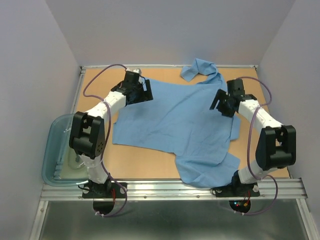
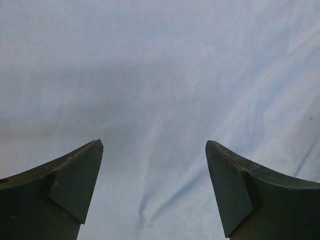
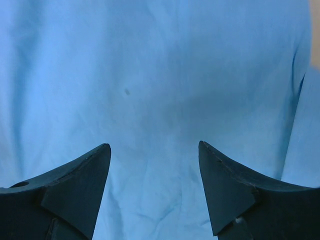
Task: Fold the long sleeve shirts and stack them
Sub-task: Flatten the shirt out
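A light blue long sleeve shirt [image 1: 180,127] lies spread over the wooden table, one sleeve [image 1: 199,68] bunched at the far edge and another part hanging over the near edge. My left gripper [image 1: 145,91] hovers over the shirt's far left corner, jaws open, with only cloth [image 2: 160,90] below and nothing between the fingertips [image 2: 155,145]. My right gripper [image 1: 218,102] is above the shirt's right side, also open, with wrinkled blue cloth [image 3: 155,85] filling its view and nothing between its fingers [image 3: 154,145].
A clear bluish plastic tub [image 1: 56,152] sits off the table's left edge near the left arm's base. Bare wooden table [image 1: 145,162] shows around the shirt. White walls close in the back and both sides.
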